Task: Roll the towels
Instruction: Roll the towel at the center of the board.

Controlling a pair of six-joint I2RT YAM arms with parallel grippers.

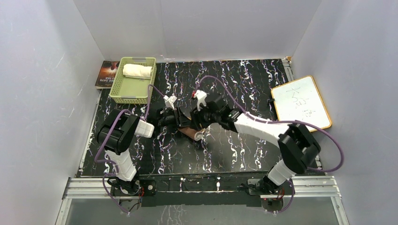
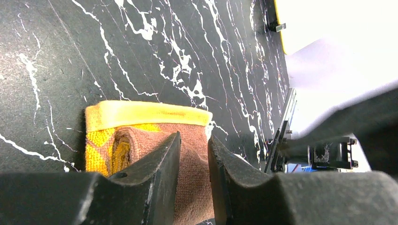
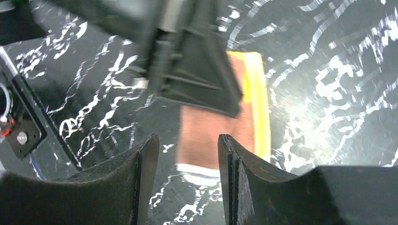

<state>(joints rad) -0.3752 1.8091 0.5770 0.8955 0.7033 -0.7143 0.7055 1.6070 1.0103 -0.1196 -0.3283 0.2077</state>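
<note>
1 of 2 looks done: the cream towel [image 1: 137, 71] lies rolled in the green basket [image 1: 115, 90]. Mid-table, my left gripper [image 2: 194, 138] pinches the largely rolled brown towel [image 2: 141, 136]. My right gripper [image 3: 187, 138] hangs parted and empty over it. I judge that roll unfinished.

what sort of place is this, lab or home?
Probably a lab test cell: plain white walls box in the black marbled tabletop, left arm and right arm sit bolted to an aluminium rail.
</note>
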